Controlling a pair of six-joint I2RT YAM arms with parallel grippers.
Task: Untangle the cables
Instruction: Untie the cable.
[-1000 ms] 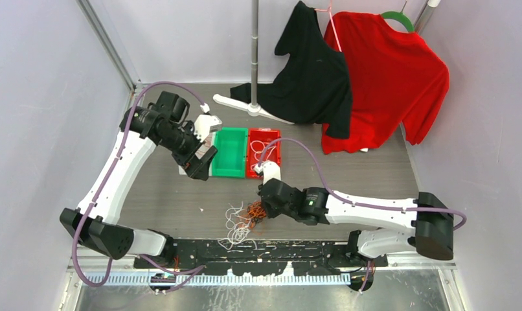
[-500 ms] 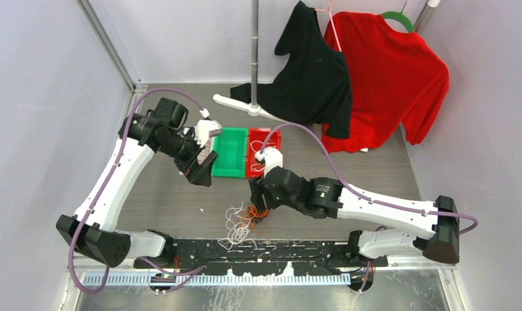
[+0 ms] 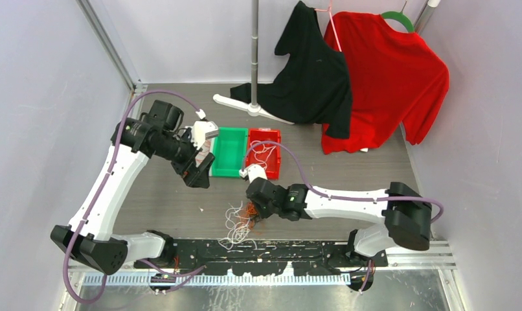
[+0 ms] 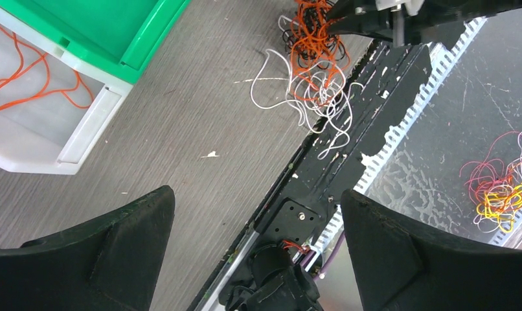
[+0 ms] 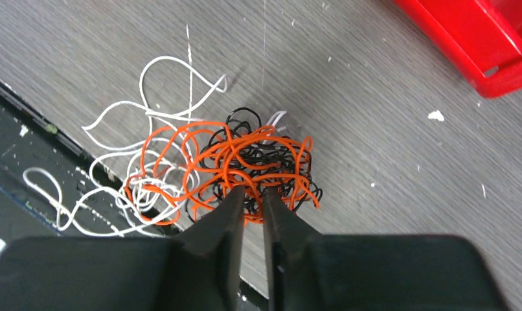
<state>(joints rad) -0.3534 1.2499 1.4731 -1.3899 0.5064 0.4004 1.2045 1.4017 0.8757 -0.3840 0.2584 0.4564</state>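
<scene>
Your right gripper [image 5: 252, 194] is narrowed to a thin slit, its tips buried in the cables [image 5: 242, 155]. You can't tell whether a strand is actually pinched. The cables are a springy knot of thin orange, black and white loops at the near middle of the grey wood-grain table [image 5: 375, 97]. Your left gripper [image 4: 255, 194] hangs wide apart, empty.

Green bin [image 3: 230, 150], red bin [image 3: 272, 172] side by side on grey table [image 3: 362, 168]; black shirt [image 3: 313, 78], red shirt [image 3: 388, 84] hanging behind, near metal stand [image 3: 254, 45].
</scene>
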